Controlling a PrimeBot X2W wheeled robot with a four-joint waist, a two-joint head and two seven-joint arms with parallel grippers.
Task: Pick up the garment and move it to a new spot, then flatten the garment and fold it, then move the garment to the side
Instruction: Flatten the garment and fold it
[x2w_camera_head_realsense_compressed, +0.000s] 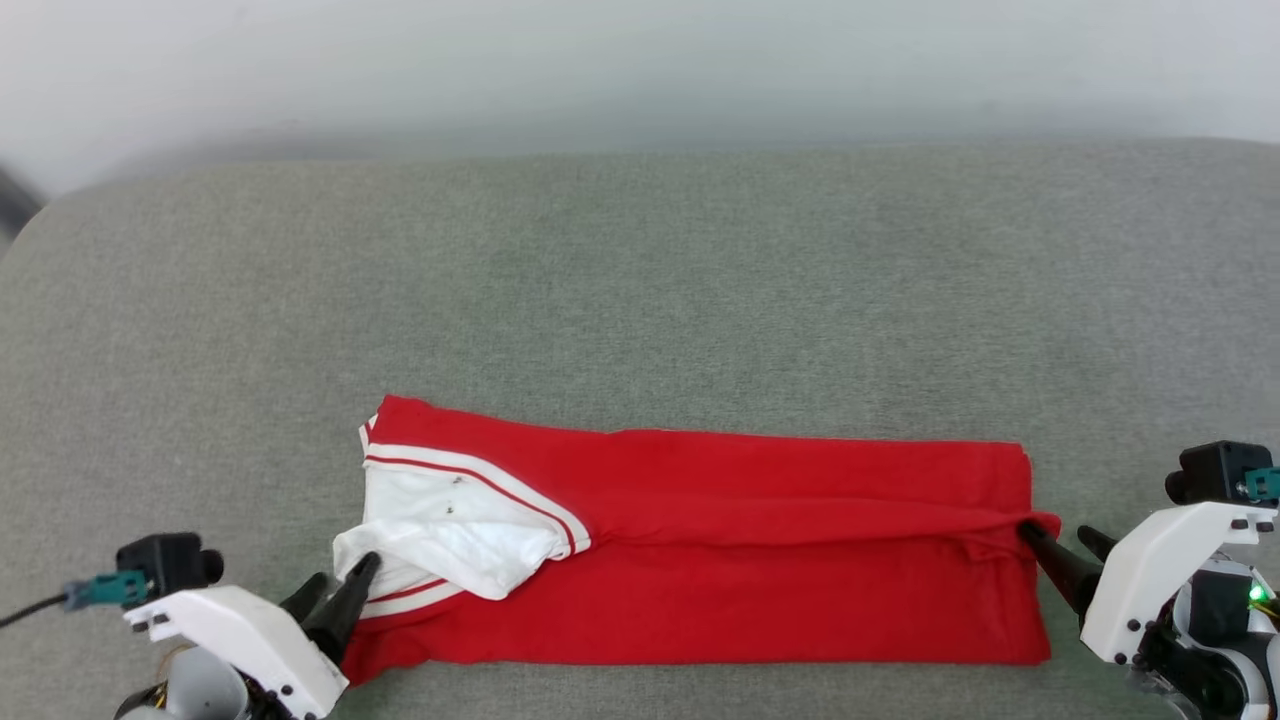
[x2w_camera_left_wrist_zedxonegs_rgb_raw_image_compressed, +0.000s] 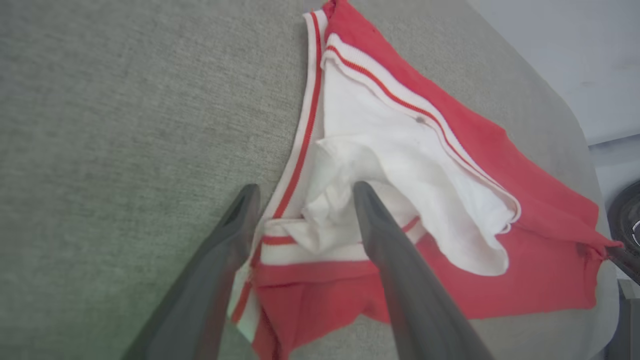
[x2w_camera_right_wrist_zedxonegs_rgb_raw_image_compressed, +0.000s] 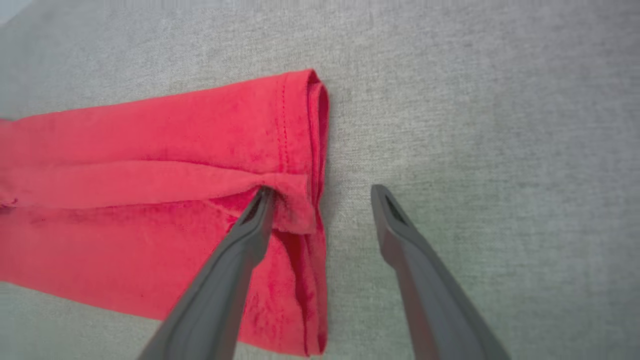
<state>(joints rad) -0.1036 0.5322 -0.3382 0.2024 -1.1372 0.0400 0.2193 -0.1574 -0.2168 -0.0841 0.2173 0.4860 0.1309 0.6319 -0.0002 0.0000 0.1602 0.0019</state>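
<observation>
Head view shows the garment (x2w_camera_head_realsense_compressed: 750, 530) folded into a long red strip on the grey cloth-covered table (x2w_camera_head_realsense_compressed: 640, 280). It runs left to right across the near part of the table, well apart from the far edge, with its length parallel to that edge. At the strip's left end a white sleeve (x2w_camera_head_realsense_compressed: 450, 530) lies crumpled on top of the red cloth, bordered by red-and-white striped trim (x2w_camera_head_realsense_compressed: 480, 475). The right end is a straight, squared-off fold.

The left hand (x2w_camera_head_realsense_compressed: 345, 568) sits at the garment's left end and the right hand (x2w_camera_head_realsense_compressed: 1055, 530) at its right end, each pointing inward toward the cloth. Both hands are released, fingers spread apart, with nothing clamped between them.

Left wrist view shows the left hand (x2w_camera_left_wrist_zedxonegs_rgb_raw_image_compressed: 305, 186) straddling the striped trim (x2w_camera_left_wrist_zedxonegs_rgb_raw_image_compressed: 305, 125). One finger lies over bare table (x2w_camera_left_wrist_zedxonegs_rgb_raw_image_compressed: 125, 125) just beside the trim. The other finger (x2w_camera_left_wrist_zedxonegs_rgb_raw_image_compressed: 400, 280) lies over the rumpled white sleeve (x2w_camera_left_wrist_zedxonegs_rgb_raw_image_compressed: 400, 165), with its tip at a fold in it. The red body of the garment (x2w_camera_left_wrist_zedxonegs_rgb_raw_image_compressed: 500, 150) stretches away beyond.

Right wrist view shows the right hand (x2w_camera_right_wrist_zedxonegs_rgb_raw_image_compressed: 323, 189) at the hemmed end of the garment (x2w_camera_right_wrist_zedxonegs_rgb_raw_image_compressed: 150, 140). One finger (x2w_camera_right_wrist_zedxonegs_rgb_raw_image_compressed: 235, 265) has its tip touching a small bunched ridge of red cloth near the hem. The other finger is over bare table (x2w_camera_right_wrist_zedxonegs_rgb_raw_image_compressed: 500, 125), apart from the fabric. The layered hem edges are stacked at this end.
</observation>
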